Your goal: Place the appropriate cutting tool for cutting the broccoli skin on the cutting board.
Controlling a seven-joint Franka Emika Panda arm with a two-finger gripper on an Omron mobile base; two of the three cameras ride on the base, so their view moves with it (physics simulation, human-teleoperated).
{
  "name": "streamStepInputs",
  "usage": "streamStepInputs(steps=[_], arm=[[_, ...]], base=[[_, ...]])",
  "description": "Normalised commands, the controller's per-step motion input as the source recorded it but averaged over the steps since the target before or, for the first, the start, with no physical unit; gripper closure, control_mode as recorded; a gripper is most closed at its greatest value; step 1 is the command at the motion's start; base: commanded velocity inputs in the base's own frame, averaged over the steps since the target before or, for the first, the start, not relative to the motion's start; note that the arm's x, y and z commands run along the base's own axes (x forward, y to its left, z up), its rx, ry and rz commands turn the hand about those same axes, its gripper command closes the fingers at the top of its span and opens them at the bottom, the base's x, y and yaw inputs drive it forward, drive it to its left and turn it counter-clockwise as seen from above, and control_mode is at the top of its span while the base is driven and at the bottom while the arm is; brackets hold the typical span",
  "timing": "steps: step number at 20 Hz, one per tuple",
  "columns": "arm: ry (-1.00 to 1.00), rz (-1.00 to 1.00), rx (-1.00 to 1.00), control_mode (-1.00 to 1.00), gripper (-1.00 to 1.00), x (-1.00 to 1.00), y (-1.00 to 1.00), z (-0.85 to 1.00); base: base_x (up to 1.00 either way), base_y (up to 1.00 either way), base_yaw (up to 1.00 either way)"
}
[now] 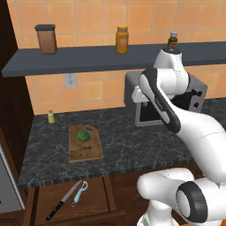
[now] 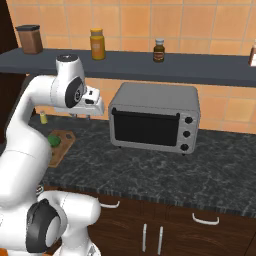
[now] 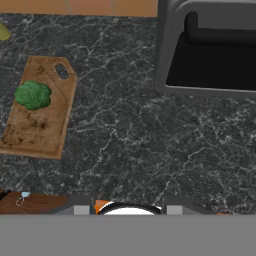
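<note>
The brown wooden cutting board (image 1: 84,148) lies on the dark counter at the left, and the green broccoli (image 1: 82,135) sits on its far half. In the open drawer below the counter lies the long knife (image 1: 64,201) with its black handle, next to the light-blue peeler (image 1: 80,192). My gripper (image 2: 82,115) hangs high above the counter, right of the board and in front of the toaster oven, pointing down. In the hand view its fingertips (image 3: 81,210) stand wide apart, open, with nothing between them. The board (image 3: 42,125) and the broccoli (image 3: 33,95) lie at the upper left.
A silver toaster oven (image 1: 154,108) stands on the counter behind the arm. A small yellow bottle (image 1: 51,117) is by the wall behind the board. A dark shelf (image 1: 88,59) above carries jars. The open drawer (image 1: 95,205) juts out below the counter edge.
</note>
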Motion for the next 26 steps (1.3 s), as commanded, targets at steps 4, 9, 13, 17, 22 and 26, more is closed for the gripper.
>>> streamStepInputs(steps=[4,9,13,17,22,26], arm=[[-0.09,0.00,0.00,-1.00,-1.00,-0.55,0.16,0.00],[-0.09,0.01,-0.13,-1.00,-1.00,-0.98,0.96,-0.29],[0.02,0.00,-0.05,-1.00,-1.00,-0.55,1.00,-0.55],[0.21,0.00,-0.01,-1.00,-1.00,-0.27,1.00,-0.49],[0.29,0.00,0.00,-1.00,-1.00,-0.52,1.00,-0.02],[0.26,-0.02,-0.04,-1.00,-1.00,-0.22,1.00,-0.42]], base=[[0.00,0.00,0.00],[0.00,0.00,0.00],[0.00,0.00,0.00],[0.00,0.00,0.00],[0.00,0.00,0.00],[0.00,0.00,0.00]])
